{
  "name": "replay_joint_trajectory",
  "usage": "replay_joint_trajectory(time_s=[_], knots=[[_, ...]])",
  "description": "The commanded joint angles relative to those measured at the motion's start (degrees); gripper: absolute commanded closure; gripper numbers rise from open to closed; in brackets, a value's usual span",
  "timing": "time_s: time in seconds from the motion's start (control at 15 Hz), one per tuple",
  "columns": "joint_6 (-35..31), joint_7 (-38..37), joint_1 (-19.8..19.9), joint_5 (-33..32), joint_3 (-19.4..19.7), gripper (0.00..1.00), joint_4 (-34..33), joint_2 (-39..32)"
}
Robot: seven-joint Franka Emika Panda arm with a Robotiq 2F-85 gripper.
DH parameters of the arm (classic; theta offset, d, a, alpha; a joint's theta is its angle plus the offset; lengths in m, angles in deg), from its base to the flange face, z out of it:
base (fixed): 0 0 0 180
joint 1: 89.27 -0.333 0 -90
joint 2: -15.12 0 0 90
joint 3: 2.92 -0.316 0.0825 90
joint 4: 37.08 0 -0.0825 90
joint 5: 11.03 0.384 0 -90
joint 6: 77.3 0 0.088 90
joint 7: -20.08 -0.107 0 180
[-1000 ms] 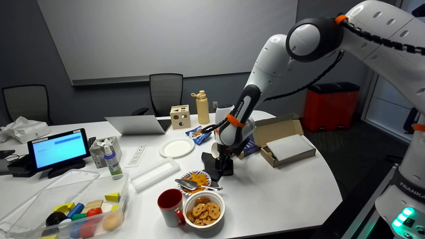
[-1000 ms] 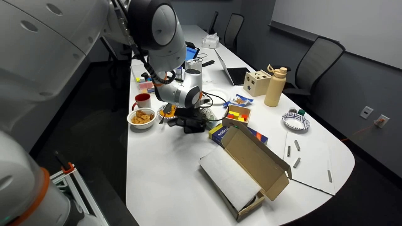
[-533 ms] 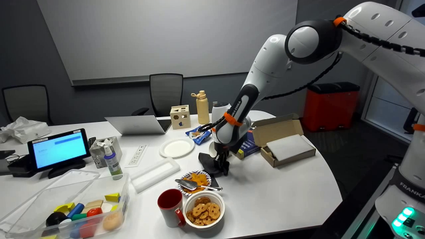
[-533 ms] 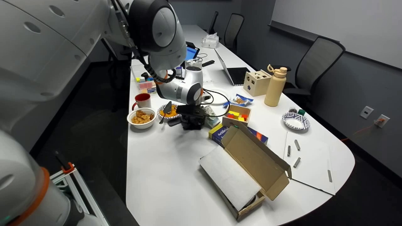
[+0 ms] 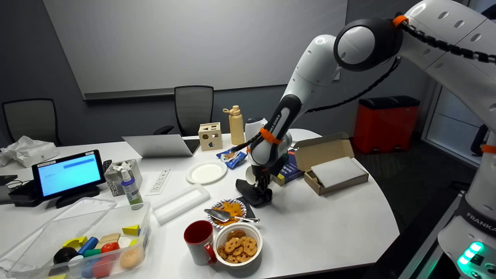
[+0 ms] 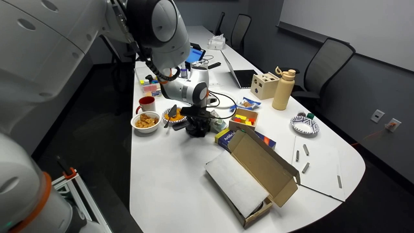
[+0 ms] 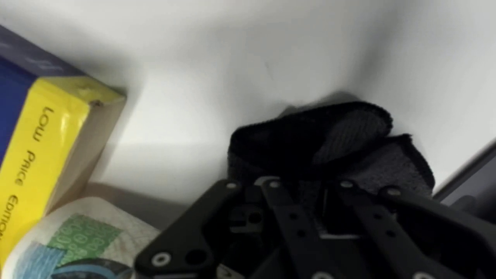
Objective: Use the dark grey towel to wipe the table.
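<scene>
The dark grey towel (image 7: 352, 131) lies bunched and folded on the white table (image 7: 186, 159). In the wrist view its cloth rises between the fingers of my gripper (image 7: 304, 197), which is shut on it. An exterior view shows the towel (image 5: 250, 192) spreading to the left under the gripper (image 5: 264, 186). From the opposite side, dark cloth and the gripper (image 6: 197, 127) merge, so the fingertips are hard to make out there.
Close by stand a patterned bowl of orange snacks (image 5: 234, 209) with a server across it, a pretzel bowl (image 5: 238, 246) and a red-lined mug (image 5: 199, 240). A blue and yellow book (image 7: 42, 143), a wooden block box (image 6: 244, 118) and an open carton (image 6: 239, 184) lie on the other side.
The gripper's fingers have come together on the towel. The cloth is now gathered beneath them, where it lay flatter a second ago. The arm has shifted only slightly.
</scene>
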Motion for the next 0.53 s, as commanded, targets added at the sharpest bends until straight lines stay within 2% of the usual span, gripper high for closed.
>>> replay_joint_trajectory(time_s=[0.0, 0.27, 0.47], knots=[[7.21, -2.52, -0.70, -0.49, 0.57, 0.97, 6.72, 6.47], [12.19, -2.44, 0.38, 1.04, -1.85, 0.97, 12.38, 9.86], [12.33, -6.00, -0.16, 2.22, -2.42, 0.97, 17.07, 11.23]])
